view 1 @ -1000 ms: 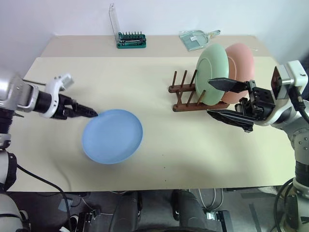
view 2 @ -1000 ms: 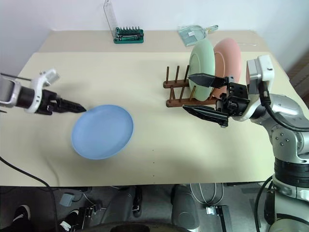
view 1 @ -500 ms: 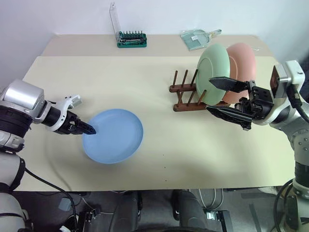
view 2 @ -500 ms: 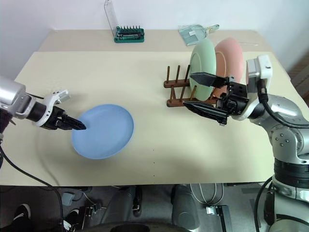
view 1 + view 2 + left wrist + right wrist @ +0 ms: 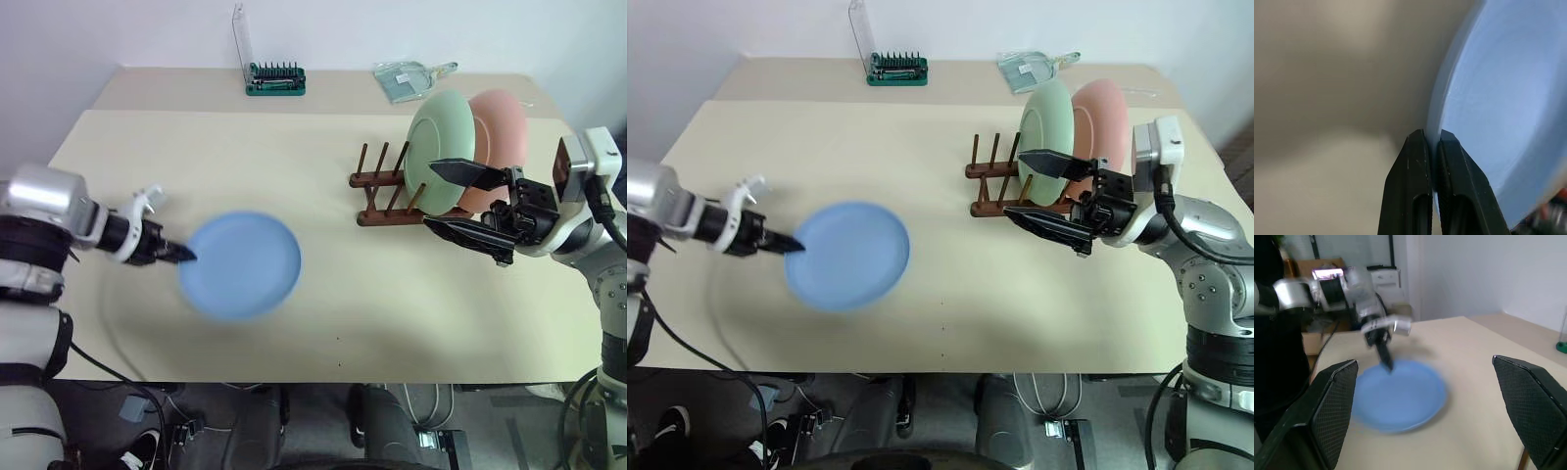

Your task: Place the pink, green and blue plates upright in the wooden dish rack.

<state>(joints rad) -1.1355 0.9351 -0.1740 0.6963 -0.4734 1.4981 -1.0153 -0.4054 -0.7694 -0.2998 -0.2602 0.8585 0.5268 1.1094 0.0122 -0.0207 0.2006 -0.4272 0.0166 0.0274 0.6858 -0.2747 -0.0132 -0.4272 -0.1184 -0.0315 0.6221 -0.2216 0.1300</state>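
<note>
Since the earlier frames the left tool (image 5: 184, 255) has gone from spread wide to clenched on the near-left rim of the blue plate (image 5: 242, 264), which now appears blurred and slightly shifted on the counter (image 5: 323, 176). The right tool (image 5: 468, 202) holds its place, released, fingers wide apart, just in front of the wooden dish rack (image 5: 387, 186). The green plate (image 5: 441, 133) and pink plate (image 5: 500, 127) stand upright in that rack. A green bit holder (image 5: 275, 79) and a clear packet (image 5: 407, 76) lie at the far edge.
</note>
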